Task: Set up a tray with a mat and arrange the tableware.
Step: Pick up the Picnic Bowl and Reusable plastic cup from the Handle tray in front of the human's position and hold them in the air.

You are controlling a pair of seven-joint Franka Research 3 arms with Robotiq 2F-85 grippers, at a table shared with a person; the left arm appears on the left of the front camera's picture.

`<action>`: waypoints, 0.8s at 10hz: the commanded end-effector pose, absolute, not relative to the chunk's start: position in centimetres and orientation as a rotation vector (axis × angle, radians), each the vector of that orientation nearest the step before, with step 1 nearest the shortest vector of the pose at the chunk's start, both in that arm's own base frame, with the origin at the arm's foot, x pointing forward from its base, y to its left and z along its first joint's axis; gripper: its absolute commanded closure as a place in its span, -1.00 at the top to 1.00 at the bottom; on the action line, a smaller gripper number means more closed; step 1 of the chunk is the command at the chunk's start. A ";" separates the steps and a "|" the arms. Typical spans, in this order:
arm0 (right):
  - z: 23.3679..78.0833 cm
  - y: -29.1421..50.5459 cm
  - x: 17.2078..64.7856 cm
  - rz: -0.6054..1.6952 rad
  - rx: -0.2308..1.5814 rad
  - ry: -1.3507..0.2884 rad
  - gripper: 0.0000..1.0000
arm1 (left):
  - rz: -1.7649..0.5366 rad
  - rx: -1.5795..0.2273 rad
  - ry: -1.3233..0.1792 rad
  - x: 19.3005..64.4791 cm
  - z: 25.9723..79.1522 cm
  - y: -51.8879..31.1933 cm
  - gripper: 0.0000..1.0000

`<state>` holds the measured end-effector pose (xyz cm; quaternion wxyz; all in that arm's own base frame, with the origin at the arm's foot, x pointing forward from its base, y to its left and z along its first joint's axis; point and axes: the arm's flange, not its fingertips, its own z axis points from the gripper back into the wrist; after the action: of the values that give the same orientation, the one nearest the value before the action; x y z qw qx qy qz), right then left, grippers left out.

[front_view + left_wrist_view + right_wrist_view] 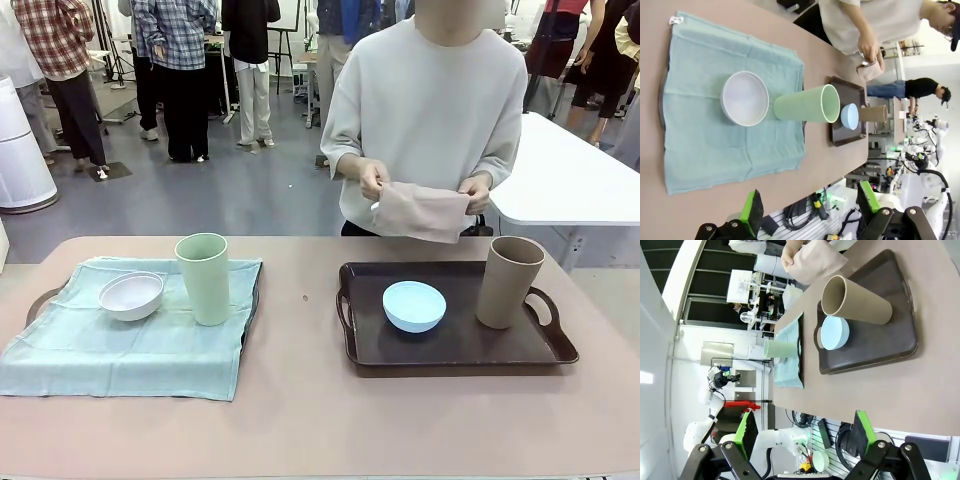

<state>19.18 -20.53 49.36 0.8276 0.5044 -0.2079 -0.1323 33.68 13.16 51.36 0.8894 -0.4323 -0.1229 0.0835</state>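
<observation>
On the left tray (38,300), a light green mat (130,340) carries a white bowl (131,295) and a pale green cup (204,278). The dark brown tray (450,350) on the right holds a light blue bowl (414,305) and a tan-brown cup (508,281), with no mat under them. The person at the far side holds a folded beige mat (422,210) in both hands. My left gripper (810,207) hangs open away from the green mat (700,140), white bowl (744,97) and green cup (802,104). My right gripper (802,432) is open off the brown tray (880,345), blue bowl (834,332) and tan cup (857,300).
A white table (560,180) stands behind at the right. Several people stand in the background. Bare tabletop (300,400) lies between the two trays and along the near edge.
</observation>
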 end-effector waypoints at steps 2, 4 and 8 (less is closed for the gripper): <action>49.6 -20.5 19.4 -0.259 1.080 -0.461 1.00 | 0.187 -0.906 -0.275 33.5 51.7 13.7 1.00; 49.6 -20.5 19.4 -0.259 1.080 -0.461 1.00 | 0.187 -0.906 -0.275 33.5 51.7 13.7 1.00; 49.6 -20.5 19.4 -0.259 1.080 -0.461 1.00 | 0.187 -0.906 -0.275 33.5 51.7 13.7 1.00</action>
<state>19.26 -20.35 49.52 0.8294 0.5009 -0.2096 -0.1310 33.50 13.68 51.56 0.8895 -0.4291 -0.1282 0.0904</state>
